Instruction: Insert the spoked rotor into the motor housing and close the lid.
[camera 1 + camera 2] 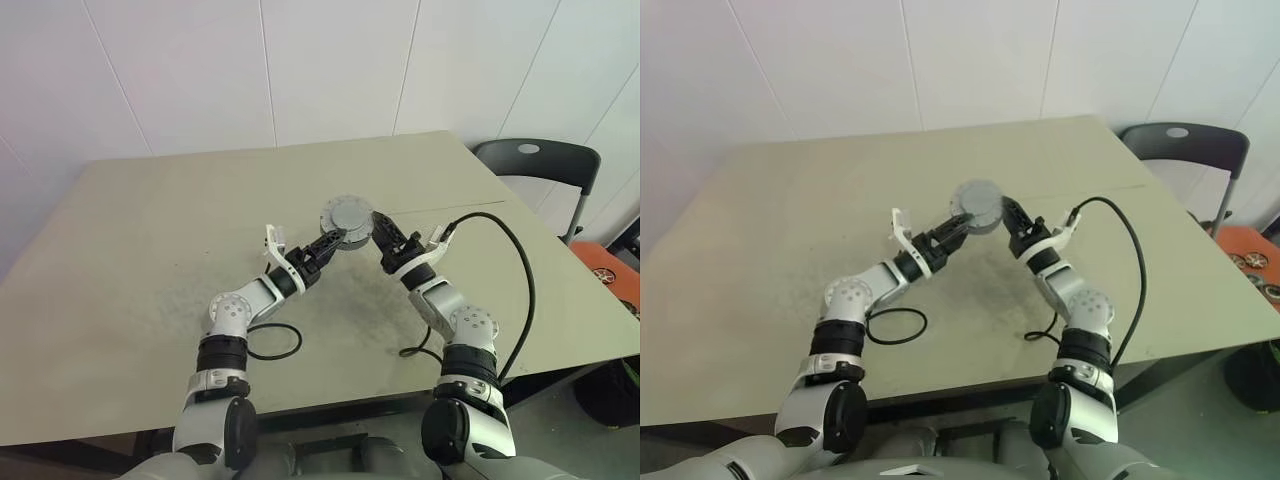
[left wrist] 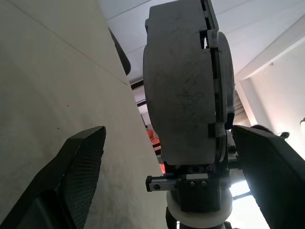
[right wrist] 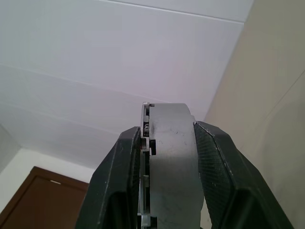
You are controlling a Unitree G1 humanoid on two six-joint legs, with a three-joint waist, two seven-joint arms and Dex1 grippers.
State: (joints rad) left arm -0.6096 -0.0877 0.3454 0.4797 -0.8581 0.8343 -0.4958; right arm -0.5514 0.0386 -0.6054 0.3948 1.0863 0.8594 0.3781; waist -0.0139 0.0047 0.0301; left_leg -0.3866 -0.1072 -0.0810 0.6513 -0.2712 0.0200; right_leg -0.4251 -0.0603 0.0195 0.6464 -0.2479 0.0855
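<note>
Holding the motor housing (image 1: 347,215) roughly level above the middle of the tabletop (image 1: 130,250), clear of its surface: right end effector (image 3: 167,143), both black fingers (image 3: 217,162) pressed against the flat faces of the grey round body. Seen in the right wrist view: thin plate with dark notches along one face of the housing, against one finger pad. Whether that plate is the lid or the spoked rotor cannot be told.

Positioned just beside the housing, on the robot's left of it: left end effector (image 1: 322,247), jaws spread wide, one finger (image 2: 76,176) on either side of the housing's rim with visible gaps, touching nothing.

Noted near the housing, on the tabletop below and toward the robot: black cable loop (image 1: 272,342) by the left forearm; second black cable (image 1: 520,270) arching from the right wrist. Noted well beyond the housing, off the tabletop's far right corner: dark chair (image 1: 540,165).
</note>
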